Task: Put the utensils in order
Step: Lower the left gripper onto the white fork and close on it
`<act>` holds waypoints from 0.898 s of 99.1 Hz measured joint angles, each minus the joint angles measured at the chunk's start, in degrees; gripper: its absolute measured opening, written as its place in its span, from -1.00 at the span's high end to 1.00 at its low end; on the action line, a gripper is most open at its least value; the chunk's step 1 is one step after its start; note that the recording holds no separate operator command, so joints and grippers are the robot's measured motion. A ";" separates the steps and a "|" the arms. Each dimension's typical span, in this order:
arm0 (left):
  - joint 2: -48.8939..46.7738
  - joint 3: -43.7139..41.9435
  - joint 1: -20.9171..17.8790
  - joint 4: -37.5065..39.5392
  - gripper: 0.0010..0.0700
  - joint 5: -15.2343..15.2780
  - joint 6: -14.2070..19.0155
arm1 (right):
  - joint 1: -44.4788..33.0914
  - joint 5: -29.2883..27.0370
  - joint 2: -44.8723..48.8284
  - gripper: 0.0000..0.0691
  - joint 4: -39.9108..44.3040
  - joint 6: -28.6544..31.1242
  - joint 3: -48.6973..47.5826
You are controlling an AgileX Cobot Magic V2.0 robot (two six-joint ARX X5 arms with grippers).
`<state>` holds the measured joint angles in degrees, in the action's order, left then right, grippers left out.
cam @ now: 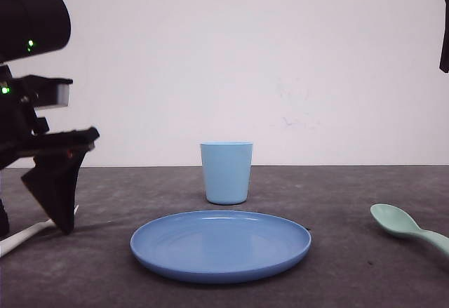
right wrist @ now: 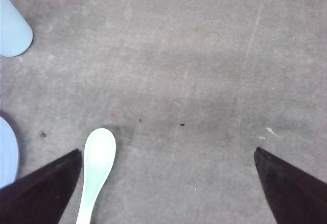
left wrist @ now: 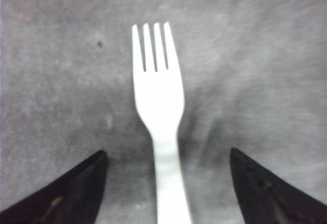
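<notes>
Left wrist view: left gripper (left wrist: pixel 166 183) spread wide astride the fork (left wrist: pixel 158 106); right gripper (right wrist: pixel 168 183) wide beside the spoon (right wrist: pixel 97 168).

Fork (cam: pixel 28 232) in plain view between left gripper's jaws, handle cut off in wrist view. Spoon (cam: pixel 407 226) handle cut by frame edge, right of plate (cam: pixel 220 245). Fork slightly blurred up close.

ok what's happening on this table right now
The left gripper is low over the white fork, jaws open on either side of its handle, not yet closed. The right gripper is open near the mint spoon. The blue plate and cup hold nothing visible.
</notes>
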<state>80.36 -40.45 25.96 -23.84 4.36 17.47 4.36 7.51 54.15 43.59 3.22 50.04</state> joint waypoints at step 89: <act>1.25 -0.48 0.57 1.38 0.90 1.46 0.17 | 0.00 0.00 0.00 -0.97 -0.02 -0.04 0.00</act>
<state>81.60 -40.93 26.52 -22.46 5.82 17.65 4.36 7.51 54.15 43.57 3.18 50.04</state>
